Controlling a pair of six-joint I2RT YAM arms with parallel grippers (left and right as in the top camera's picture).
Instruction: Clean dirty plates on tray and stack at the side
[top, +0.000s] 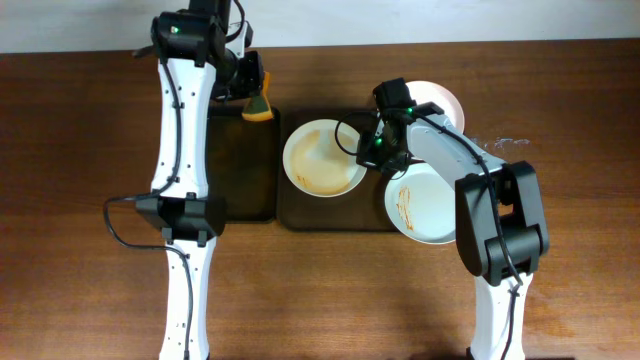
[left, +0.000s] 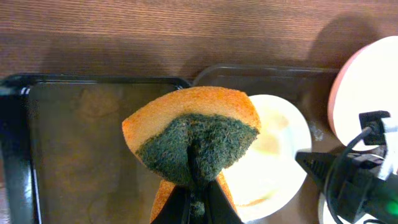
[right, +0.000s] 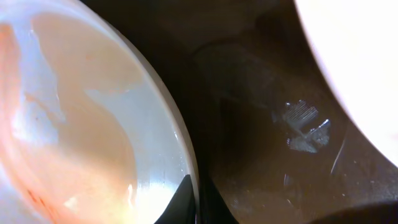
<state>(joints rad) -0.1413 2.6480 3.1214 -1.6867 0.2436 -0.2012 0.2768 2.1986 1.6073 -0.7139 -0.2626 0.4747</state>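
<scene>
At the left end of the tray (top: 330, 214), our right gripper (right: 194, 200) pinches the right rim of the streaked plate (top: 318, 160). Our left gripper (left: 198, 203), clamped on the sponge (left: 193, 134), hangs off the tray's far-left corner, so the plate lies rightward and nearer the front edge.

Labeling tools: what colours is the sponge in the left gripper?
Sponge: orange body with a dark green scrub face. Clearest in the left wrist view.
</scene>
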